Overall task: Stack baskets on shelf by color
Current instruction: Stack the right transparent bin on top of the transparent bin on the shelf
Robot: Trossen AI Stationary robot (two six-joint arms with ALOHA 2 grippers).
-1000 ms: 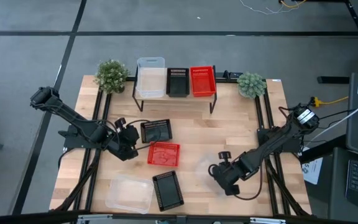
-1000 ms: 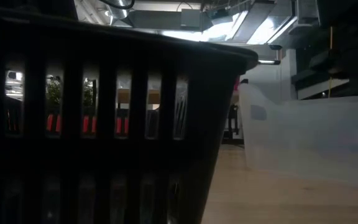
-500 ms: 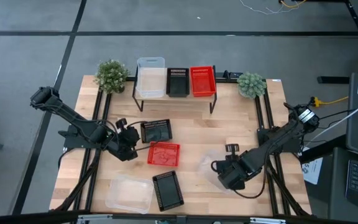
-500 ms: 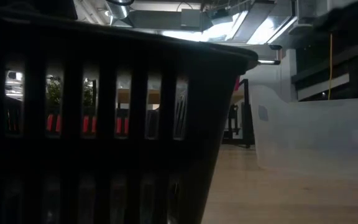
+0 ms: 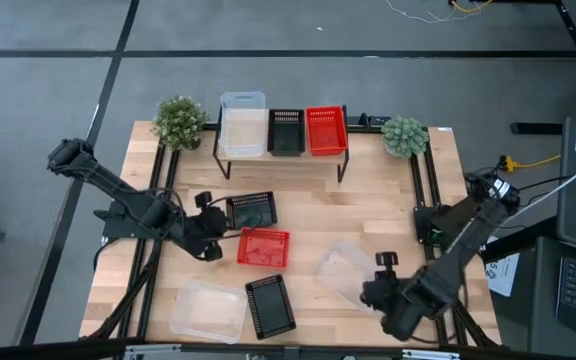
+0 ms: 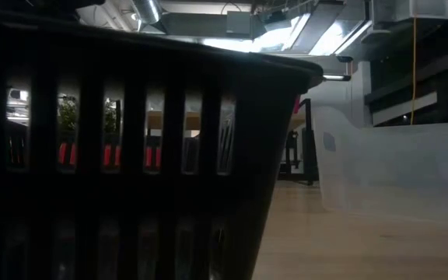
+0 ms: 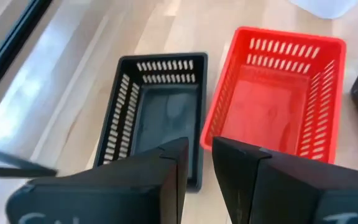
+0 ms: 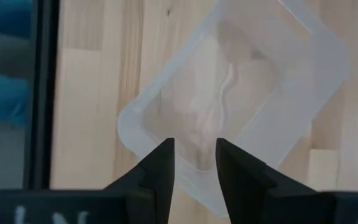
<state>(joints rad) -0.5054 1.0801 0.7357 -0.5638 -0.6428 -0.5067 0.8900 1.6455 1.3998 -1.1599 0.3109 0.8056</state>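
baskets – clear one (image 5: 343, 270) near-right, loose | right gripper (image 8: 191, 163) over its rim, part-open, empty | left gripper (image 7: 196, 160) – narrow gap, empty, between black (image 7: 153, 112) and red (image 7: 277, 93)

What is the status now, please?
Left claw open, empty, above black basket and red basket. Right claw open over clear basket. Shelf has three baskets. Nothing in the way.

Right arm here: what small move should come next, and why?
Probably ease the right gripper forward and down so its parted fingers straddle the near wall of the clear basket. That basket sits loose on the table, just ahead of the gripper and unheld, while the shelf already carries a clear one at its left end.
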